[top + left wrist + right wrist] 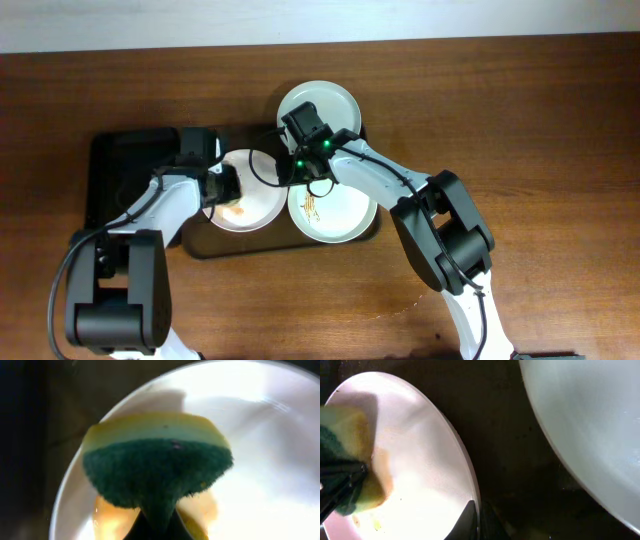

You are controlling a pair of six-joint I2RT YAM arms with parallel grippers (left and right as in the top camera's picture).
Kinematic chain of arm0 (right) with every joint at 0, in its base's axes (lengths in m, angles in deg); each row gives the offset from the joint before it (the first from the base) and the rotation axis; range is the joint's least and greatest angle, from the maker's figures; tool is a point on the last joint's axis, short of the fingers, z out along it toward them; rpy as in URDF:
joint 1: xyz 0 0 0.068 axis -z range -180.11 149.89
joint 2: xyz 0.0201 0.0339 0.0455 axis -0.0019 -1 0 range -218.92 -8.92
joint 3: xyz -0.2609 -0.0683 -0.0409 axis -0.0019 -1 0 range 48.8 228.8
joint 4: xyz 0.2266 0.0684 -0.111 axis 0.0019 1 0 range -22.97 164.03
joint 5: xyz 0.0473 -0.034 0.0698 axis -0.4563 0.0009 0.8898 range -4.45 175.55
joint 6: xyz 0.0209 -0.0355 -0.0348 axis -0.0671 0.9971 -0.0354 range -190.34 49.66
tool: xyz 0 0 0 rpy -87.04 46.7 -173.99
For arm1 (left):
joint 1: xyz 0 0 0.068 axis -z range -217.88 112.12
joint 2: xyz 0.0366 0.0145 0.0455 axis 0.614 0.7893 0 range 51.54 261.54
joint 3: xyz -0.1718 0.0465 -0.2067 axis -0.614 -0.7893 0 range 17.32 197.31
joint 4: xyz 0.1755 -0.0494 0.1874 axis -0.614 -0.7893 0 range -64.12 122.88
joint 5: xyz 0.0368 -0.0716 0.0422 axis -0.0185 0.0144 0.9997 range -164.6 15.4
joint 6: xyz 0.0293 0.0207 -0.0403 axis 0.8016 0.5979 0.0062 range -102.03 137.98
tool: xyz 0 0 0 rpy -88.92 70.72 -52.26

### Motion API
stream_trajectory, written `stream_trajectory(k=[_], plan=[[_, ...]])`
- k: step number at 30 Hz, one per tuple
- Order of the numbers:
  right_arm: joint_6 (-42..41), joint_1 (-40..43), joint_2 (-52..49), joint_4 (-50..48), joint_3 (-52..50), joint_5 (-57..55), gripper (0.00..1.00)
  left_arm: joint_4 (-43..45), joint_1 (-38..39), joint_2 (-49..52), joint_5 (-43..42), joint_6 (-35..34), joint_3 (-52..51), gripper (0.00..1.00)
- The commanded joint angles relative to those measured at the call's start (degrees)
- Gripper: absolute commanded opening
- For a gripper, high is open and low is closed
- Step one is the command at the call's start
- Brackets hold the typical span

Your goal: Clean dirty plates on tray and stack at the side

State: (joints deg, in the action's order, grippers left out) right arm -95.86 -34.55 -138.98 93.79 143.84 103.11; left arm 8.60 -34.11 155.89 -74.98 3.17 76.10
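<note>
Left wrist view showed the left gripper (224,186) clamping a sponge (157,472) directly above the smear (111,516) on the plate (260,450), whose rim the right gripper (478,521) pinched.

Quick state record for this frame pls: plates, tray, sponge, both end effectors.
tray: left and near-right plates inside
left plate: orange smear, sponge on it
near-right plate: yellow-brown streaks left of middle
far plate: no smear seen; reaches past tray's far edge
sponge: green and yellow
left end effector: shut on sponge
right end effector: appears pinched on left plate's rim
stack at side: none yet
</note>
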Motion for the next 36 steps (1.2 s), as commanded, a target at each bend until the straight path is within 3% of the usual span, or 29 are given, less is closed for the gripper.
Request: stream_trajectory(k=[1, 3, 6, 11, 14, 16, 19, 22, 28, 36], plan=[[0.17, -0.04, -0.81, -0.13, 0.87, -0.15, 0.04, -9.51, -0.48, 0.83, -9.57, -1.01, -0.28, 0.01], [0.17, -0.04, -0.81, -0.15, 0.87, -0.15, 0.04, -10.71, -0.57, 0.83, -27.93, 1.03, 0.76, 0.01], [0.17, -0.04, -0.81, 0.00, 0.87, -0.13, 0.04, -8.94, -0.57, 0.83, -35.63, 1.88, 1.70, 0.01], [0.17, -0.04, -0.81, 0.52, 0.87, 0.09, 0.04, -11.89, -5.14, 0.81, -29.51, 2.23, 10.08, 0.01], [0.17, -0.04, -0.81, 0.50, 0.87, 0.09, 0.04, -21.81, -10.58, 0.81, -24.87, 4.87, 20.24, 0.01], [0.17, -0.04, -0.81, 0.48, 0.87, 0.09, 0.04, -30.27, -14.80, 0.81, -15.89, 5.55, 26.40, 0.01], [0.22, -0.04, -0.74, 1.16, 2.23, 2.25, 0.04, -35.36, -19.63, 0.83, -5.73, 5.53, 27.54, 0.01], [4.28, -0.17, 0.94, 7.91, 7.61, -0.24, 0.04, -36.37, -23.23, 0.85, -2.58, 5.51, 27.50, 0.03], [12.24, -5.33, 3.34, 26.40, 21.64, -27.45, 0.04, -35.10, -24.61, 0.83, -1.70, 5.46, 27.50, 0.06], [12.22, -19.89, 3.34, 28.06, 23.30, -82.20, 0.04, -33.66, -24.55, 0.85, -1.73, 5.46, 27.50, 0.06]])
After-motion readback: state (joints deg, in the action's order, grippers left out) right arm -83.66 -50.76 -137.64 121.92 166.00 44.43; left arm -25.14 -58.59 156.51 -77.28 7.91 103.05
